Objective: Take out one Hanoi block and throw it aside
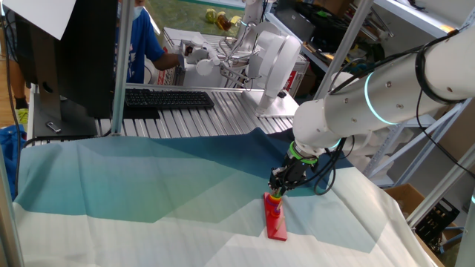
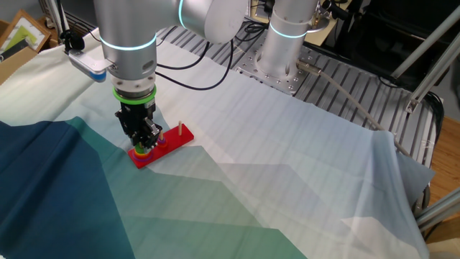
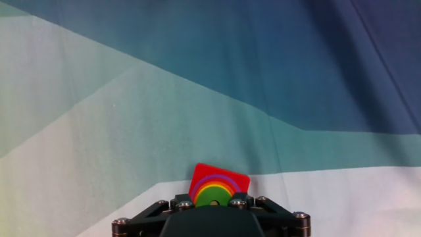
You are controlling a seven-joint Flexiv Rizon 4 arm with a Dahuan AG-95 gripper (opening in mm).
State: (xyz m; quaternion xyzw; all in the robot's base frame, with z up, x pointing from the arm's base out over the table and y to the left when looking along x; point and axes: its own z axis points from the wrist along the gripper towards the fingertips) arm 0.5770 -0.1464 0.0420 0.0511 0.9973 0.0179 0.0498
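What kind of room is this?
Probably a robotics lab or workshop: a robot arm over a cloth-covered table, a keyboard on a metal bench, and metal frame shelving behind.

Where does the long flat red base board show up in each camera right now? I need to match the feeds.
One fixed view: the long flat red base board lies lower centre-right, under the gripper.
The other fixed view: left of centre, one end under the gripper.
Hand view: only one end shows, bottom centre, behind the stacked rings.
Shared landmark: the blue-green cloth.

Green Hanoi block (image 3: pixel 214 194), red base (image 1: pixel 275 219), blue-to-white faceted cloth (image 2: pixel 287 173).
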